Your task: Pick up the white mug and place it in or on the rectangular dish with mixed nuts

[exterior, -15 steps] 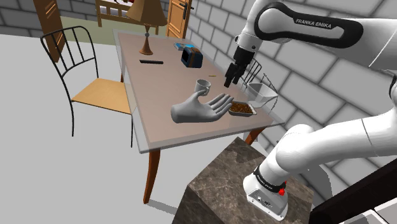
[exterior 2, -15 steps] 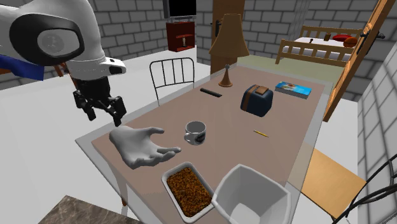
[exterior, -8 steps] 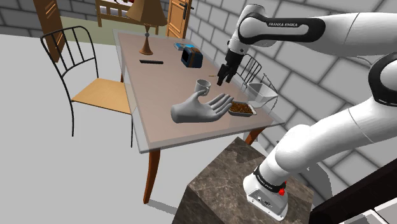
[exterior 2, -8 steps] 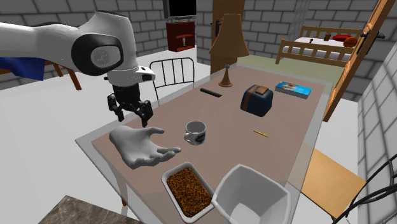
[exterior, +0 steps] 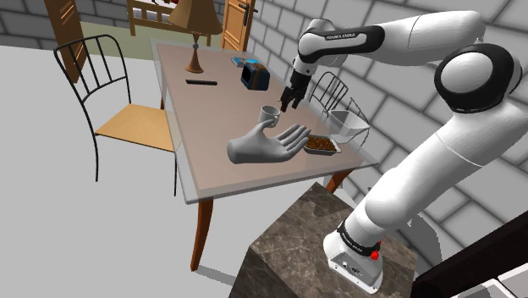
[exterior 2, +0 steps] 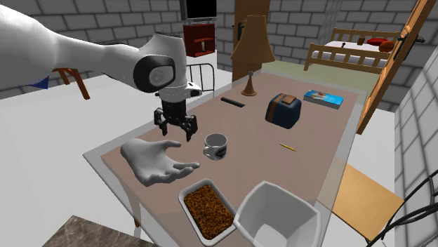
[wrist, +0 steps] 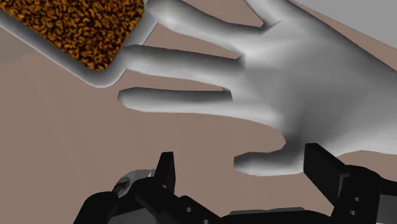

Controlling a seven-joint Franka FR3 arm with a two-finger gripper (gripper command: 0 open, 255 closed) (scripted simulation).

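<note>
The pale grey mug (exterior: 269,114) (exterior 2: 216,146) stands upright on the table's brown top (exterior: 211,110), just beyond a large grey hand sculpture (exterior: 266,144) (exterior 2: 156,161) (wrist: 299,76). A rectangular dish of brown nuts (exterior: 322,146) (exterior 2: 207,208) (wrist: 83,25) lies by the sculpture's fingertips. My black gripper (exterior: 286,100) (exterior 2: 177,125) (wrist: 245,172) hangs open above the table, close beside the mug and apart from it. Nothing is between its fingers (wrist: 167,170); in the wrist view they look down on the sculpture's thumb.
A white open bin (exterior: 347,124) (exterior 2: 277,214) stands next to the dish. Farther along the table are a dark toaster (exterior: 253,77) (exterior 2: 283,110), a lamp (exterior: 195,34), a black remote (exterior: 202,82), a pencil (exterior 2: 287,147) and a book (exterior 2: 323,99). A wire chair (exterior: 110,93) stands beside the table.
The arm has swung in over the table. The open gripper moved to the second exterior view's right, from beyond the table's edge to close beside the mug. The objects stayed put.
</note>
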